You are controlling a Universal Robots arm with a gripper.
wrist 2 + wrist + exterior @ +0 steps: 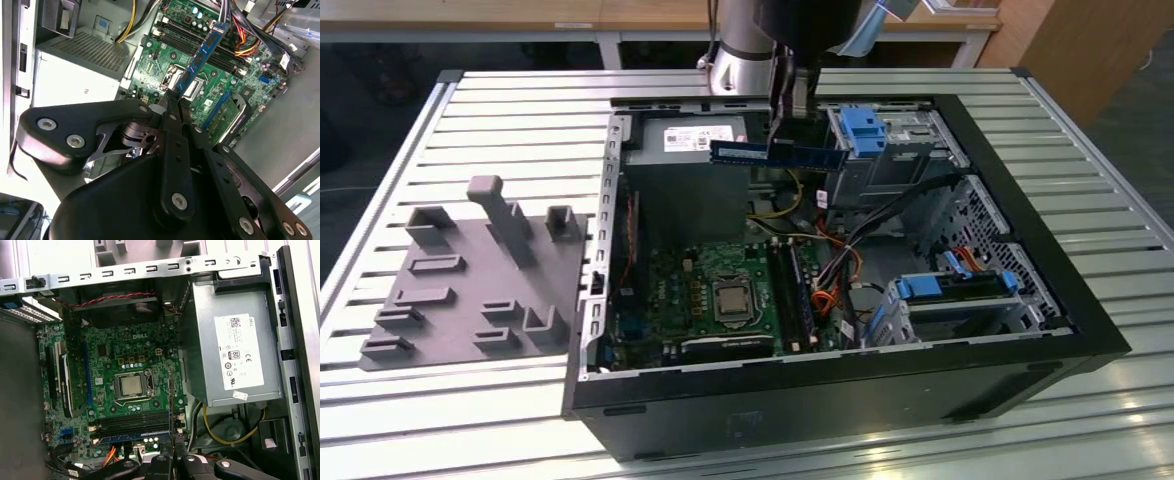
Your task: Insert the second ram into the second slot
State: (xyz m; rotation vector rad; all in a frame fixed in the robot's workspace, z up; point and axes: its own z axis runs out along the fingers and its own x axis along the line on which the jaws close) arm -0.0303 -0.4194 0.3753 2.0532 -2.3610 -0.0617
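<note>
Tool (171, 100) tight on the second ram (774, 154), aloft over the motherboard (707, 290) in the open case (854, 400)

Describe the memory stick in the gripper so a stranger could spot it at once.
Look inside the open black computer case, by the grey power supply. There the black gripper pinches a thin, long blue circuit-board stick, held level. Unlike the chunky light-blue plastic latch beside it, it is flat and carries dark chips.
</note>
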